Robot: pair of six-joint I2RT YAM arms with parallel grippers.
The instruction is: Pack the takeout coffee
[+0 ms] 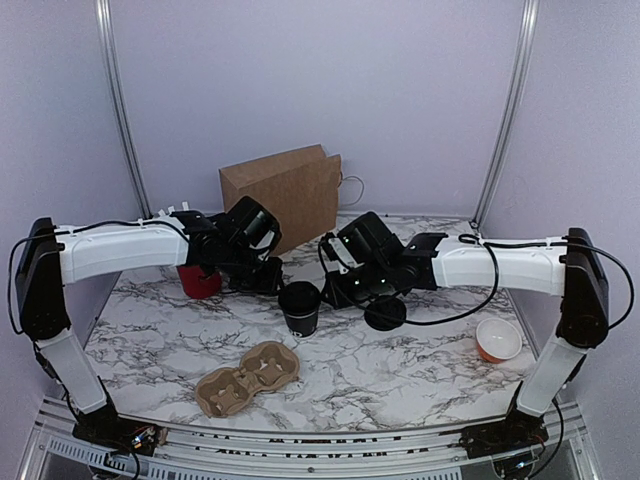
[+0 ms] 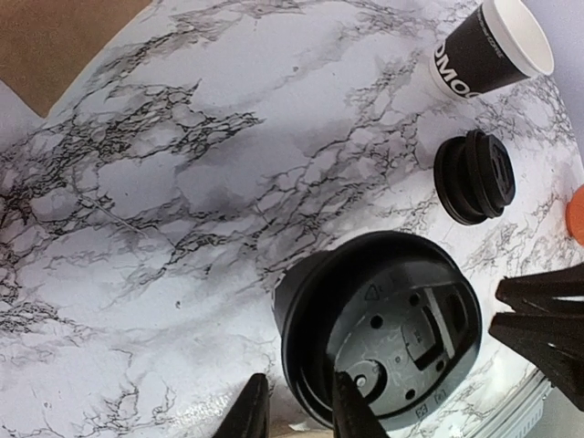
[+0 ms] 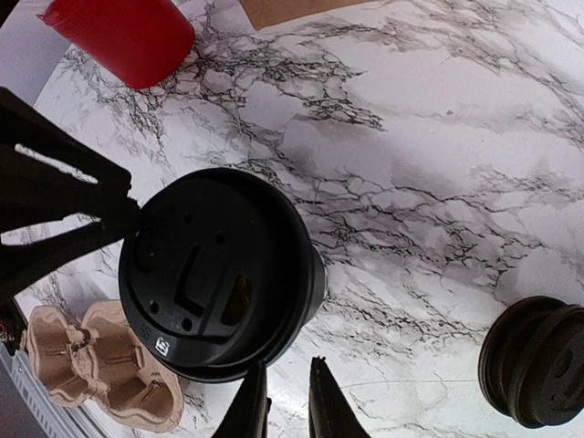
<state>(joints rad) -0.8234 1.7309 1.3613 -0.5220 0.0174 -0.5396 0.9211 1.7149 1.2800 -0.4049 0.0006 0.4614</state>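
The takeout coffee [image 1: 299, 305], a small black cup with a black lid on, stands mid-table; it also shows in the left wrist view [image 2: 379, 342] and the right wrist view [image 3: 214, 274]. My left gripper [image 1: 272, 280] [image 2: 299, 411] is at its left side. Its fingers are part open beside the lid's edge. My right gripper [image 1: 342, 288] [image 3: 285, 401] hangs just right of the cup, nearly shut and empty. A matching open black cup [image 2: 488, 46] stands further right.
A brown paper bag [image 1: 285, 195] stands at the back. A cardboard cup carrier [image 1: 250, 378] lies in front of the coffee. A red cup [image 1: 200, 282] stands left, a spare black lid [image 1: 385, 313] [image 2: 474, 176] lies right of the coffee, and an orange cup [image 1: 498, 340] stands far right.
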